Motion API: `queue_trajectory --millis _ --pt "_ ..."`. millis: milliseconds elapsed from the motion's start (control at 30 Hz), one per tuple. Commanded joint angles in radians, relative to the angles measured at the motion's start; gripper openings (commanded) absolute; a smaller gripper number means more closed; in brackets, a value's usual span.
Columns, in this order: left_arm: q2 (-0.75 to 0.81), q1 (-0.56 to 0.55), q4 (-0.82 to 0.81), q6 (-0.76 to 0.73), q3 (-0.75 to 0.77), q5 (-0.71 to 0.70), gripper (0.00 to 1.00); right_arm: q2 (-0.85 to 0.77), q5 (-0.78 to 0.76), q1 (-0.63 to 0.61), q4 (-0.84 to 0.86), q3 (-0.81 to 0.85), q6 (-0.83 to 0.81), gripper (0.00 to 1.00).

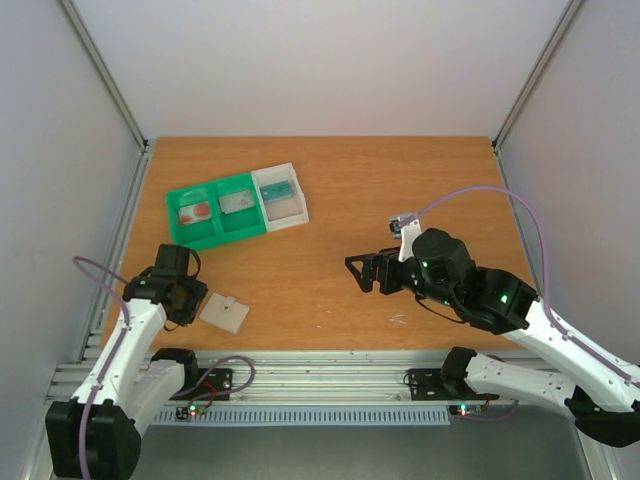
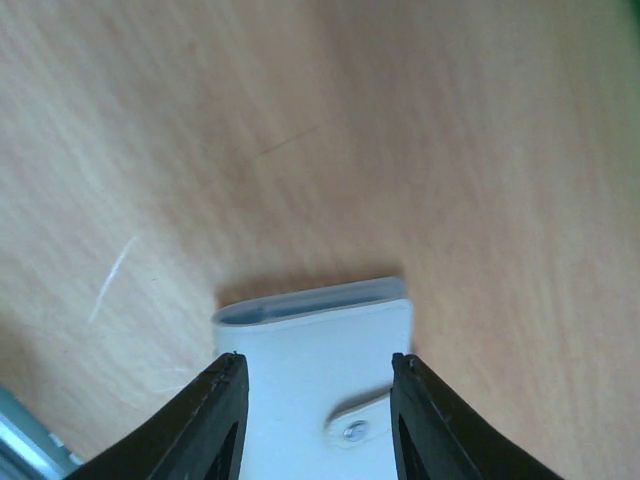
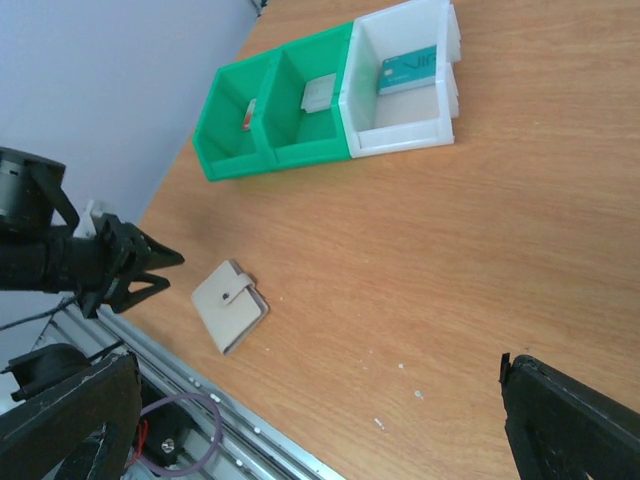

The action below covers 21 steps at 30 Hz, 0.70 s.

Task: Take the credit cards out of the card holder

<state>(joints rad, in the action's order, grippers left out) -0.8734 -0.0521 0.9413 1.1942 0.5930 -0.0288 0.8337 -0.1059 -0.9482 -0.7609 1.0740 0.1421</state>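
The card holder [image 1: 225, 313] lies shut and flat on the table near the front left, its tab [image 2: 355, 425] snapped down. My left gripper [image 1: 192, 300] hovers just left of it, open, its fingertips [image 2: 232, 365] framing the holder [image 2: 320, 330] without touching; from the right wrist view there is a small gap between it and the holder [image 3: 229, 305]. Three credit cards rest in the tray: a red-printed one [image 1: 197, 211], a grey one [image 1: 237, 202] and a teal one [image 1: 280, 189]. My right gripper [image 1: 365, 272] stands wide open and empty over mid-table.
The green-and-white three-compartment tray [image 1: 222, 240] sits at the back left, also seen from the right wrist [image 3: 300, 158]. The table's metal front rail [image 1: 320, 365] runs just in front of the holder. White walls close in the sides and back.
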Motion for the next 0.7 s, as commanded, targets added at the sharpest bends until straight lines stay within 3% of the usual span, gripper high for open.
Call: queue_trajectory --millis 0,400,667 --pt "0.02 -0.002 0.049 0.042 -0.061 0.022 0.41 0.017 0.022 -0.006 0.037 -0.009 0.019 0.99" --pt "-0.062 -0.016 -0.118 0.072 -0.166 0.131 0.35 0.036 0.016 -0.006 0.028 -0.009 0.017 0.98" --pt "-0.125 -0.064 -0.228 0.055 -0.154 0.149 0.28 0.076 0.001 -0.006 -0.009 0.001 0.016 0.98"
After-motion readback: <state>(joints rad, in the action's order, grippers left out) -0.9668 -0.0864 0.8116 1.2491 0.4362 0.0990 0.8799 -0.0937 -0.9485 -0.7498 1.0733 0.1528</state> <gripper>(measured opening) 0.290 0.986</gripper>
